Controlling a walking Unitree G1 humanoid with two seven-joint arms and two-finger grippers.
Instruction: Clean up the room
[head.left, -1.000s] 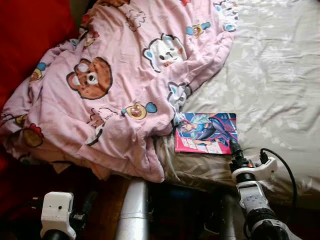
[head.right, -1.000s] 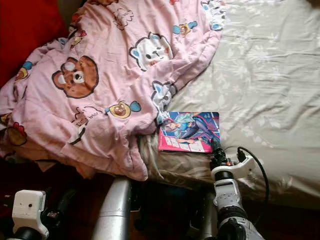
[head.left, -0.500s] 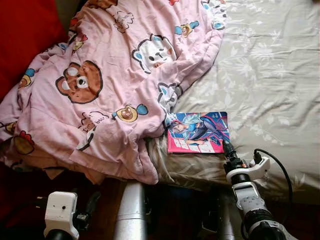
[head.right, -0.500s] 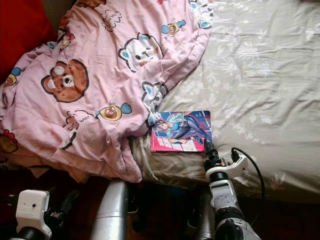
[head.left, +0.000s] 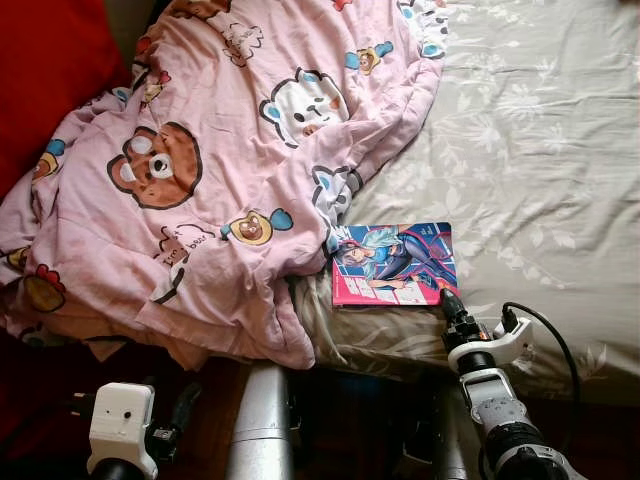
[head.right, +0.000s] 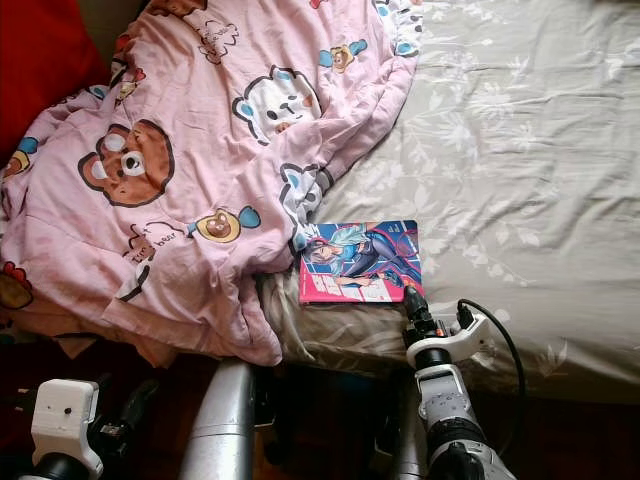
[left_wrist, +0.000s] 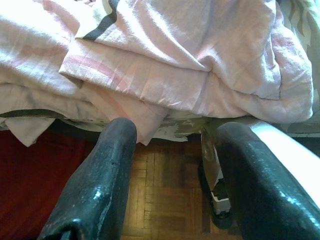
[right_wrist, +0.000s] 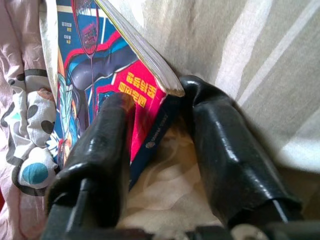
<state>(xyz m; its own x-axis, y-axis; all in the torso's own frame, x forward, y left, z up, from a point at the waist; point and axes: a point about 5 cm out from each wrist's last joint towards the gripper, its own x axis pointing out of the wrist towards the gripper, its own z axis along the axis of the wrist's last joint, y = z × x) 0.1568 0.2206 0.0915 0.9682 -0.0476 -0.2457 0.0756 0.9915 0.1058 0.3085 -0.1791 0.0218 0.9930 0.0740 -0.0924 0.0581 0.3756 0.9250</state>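
Right now your right gripper (right_wrist: 155, 135) sits at the near right corner of the comic book (head.left: 392, 264), its 2 black fingers (right_wrist: 100, 150) spread apart with the book's corner and spine between them. In the right wrist view 1 finger lies over the pink and blue cover while the other presses into the bedsheet (head.left: 540, 150) just beside the page edges; you cannot tell from the pictures whether either finger is actually squeezing the book yet.

You will find the book lying flat near the front edge of the bed, cover up, its left edge touching the pink bear-print blanket (head.left: 220, 170). That blanket is bunched over the left half of the bed, and 1 fold hangs over the front edge toward the floor. A red cushion (head.left: 45, 75) shows at the far left, behind the blanket.

Your left gripper (left_wrist: 175, 165) is held in front of the bed, higher than the bed's top, with its 2 fingers well apart and nothing between them. Beneath it you can see wooden parquet floor (left_wrist: 170, 200).
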